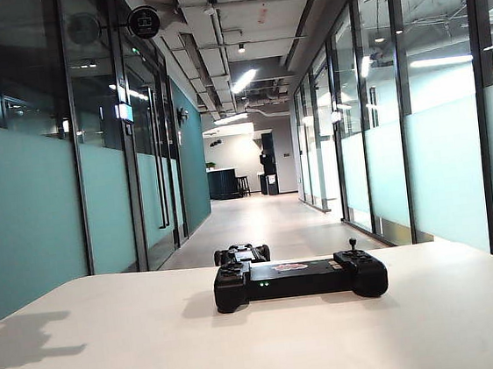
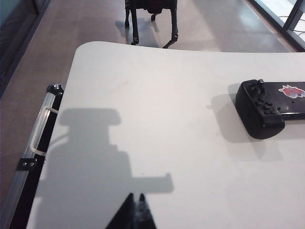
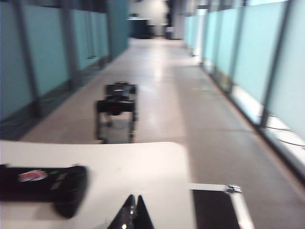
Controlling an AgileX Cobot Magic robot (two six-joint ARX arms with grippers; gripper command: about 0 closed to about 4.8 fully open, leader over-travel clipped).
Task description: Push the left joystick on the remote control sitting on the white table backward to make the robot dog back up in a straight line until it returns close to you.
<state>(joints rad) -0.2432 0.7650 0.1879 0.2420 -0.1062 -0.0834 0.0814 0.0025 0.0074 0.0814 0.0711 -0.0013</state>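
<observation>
On the counter (image 1: 115, 357), remote control (image 1: 299, 278) untouched; robot dog (image 3: 116, 107) already near.
Both my hands, left hand (image 2: 135, 210) and right hand (image 3: 132, 213), hang pinched closed, empty, away from the left joystick (image 2: 260, 82); I judge this finished.

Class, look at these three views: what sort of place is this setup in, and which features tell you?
Probably an office building corridor: frosted glass partition walls line both sides, exposed ducts and strip lights run overhead, and a long polished floor leads to a distant counter. The white table stands at the near end.
</observation>
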